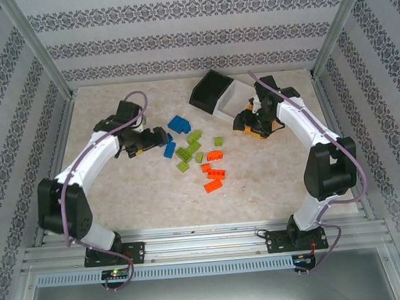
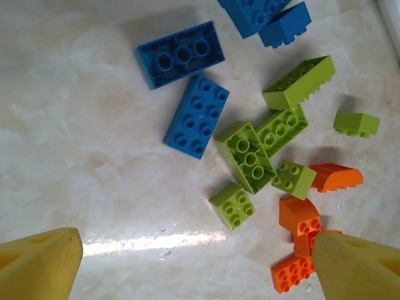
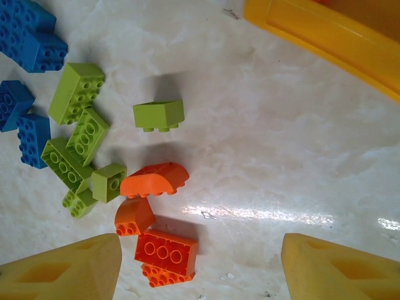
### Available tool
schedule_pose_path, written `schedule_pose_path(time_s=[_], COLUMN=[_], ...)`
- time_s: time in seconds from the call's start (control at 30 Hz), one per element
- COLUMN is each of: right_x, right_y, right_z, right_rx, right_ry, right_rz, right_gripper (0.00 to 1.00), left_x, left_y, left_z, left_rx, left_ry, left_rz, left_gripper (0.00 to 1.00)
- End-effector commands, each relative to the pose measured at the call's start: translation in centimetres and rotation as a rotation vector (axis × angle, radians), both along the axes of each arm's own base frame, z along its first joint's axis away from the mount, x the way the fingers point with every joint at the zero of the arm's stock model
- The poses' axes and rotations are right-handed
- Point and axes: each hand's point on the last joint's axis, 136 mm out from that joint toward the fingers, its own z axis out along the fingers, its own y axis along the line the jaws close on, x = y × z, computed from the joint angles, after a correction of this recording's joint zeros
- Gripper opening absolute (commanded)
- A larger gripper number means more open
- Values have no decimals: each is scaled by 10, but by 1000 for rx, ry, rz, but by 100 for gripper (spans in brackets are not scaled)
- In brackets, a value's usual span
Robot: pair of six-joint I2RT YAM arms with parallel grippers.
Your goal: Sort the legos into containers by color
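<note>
L gripper (image 1: 159,138) hung left of center, fingers spread wide, empty, just beside blue legos (image 1: 177,124). R gripper (image 1: 248,124) also spread, holding nothing, by bins (image 1: 213,93) upper center-right. Green & orange legos (image 1: 204,162) lay loose mid-table (image 1: 121,197).

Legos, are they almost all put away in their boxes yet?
Hardly started. The black bin and white bin look empty; the inside of the yellow bin is hidden. Nothing is in hand: both arms' jaws stand open and empty. Left to do: blue legos, green legos and orange legos all lie loose on the table.
</note>
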Motion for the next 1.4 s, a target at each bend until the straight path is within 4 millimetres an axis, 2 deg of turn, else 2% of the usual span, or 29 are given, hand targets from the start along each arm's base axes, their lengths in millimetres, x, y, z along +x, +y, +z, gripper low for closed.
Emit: schedule_pose_path(time_s=[0.0, 0.2, 0.3, 0.4, 0.57, 0.8, 1.03, 1.37], right_x=[-6, -26, -34, -42, -48, -51, -43, -46], right_y=[4, 9, 15, 19, 27, 31, 36, 36], right_z=[-1, -1, -1, -1, 8, -2, 1, 0], right_rx=[19, -7, -4, 2, 38, 55, 82, 73], right_ry=[12, 7, -1, -7, -19, -22, -42, -34], right_rz=[-9, -64, -80, -76, -3, 52, 38, 40], right_gripper=[69, 69, 69, 69, 70, 70, 70, 70], left_x=[-3, 49, 60, 63, 61, 64, 74, 86], left_y=[8, 2, -1, 0, -4, 0, 0, -8], left_z=[-27, -42, -50, -59, -59, -72, -83, -104], left_rx=[120, 200, 200, 205, 143, 134, 163, 143], left_ry=[128, 140, 173, 223, 271, 323, 333, 365], left_rz=[-61, -154, -161, -111, 63, 250, 229, 221], left_gripper=[95, 96, 97, 99, 100, 100, 100, 100])
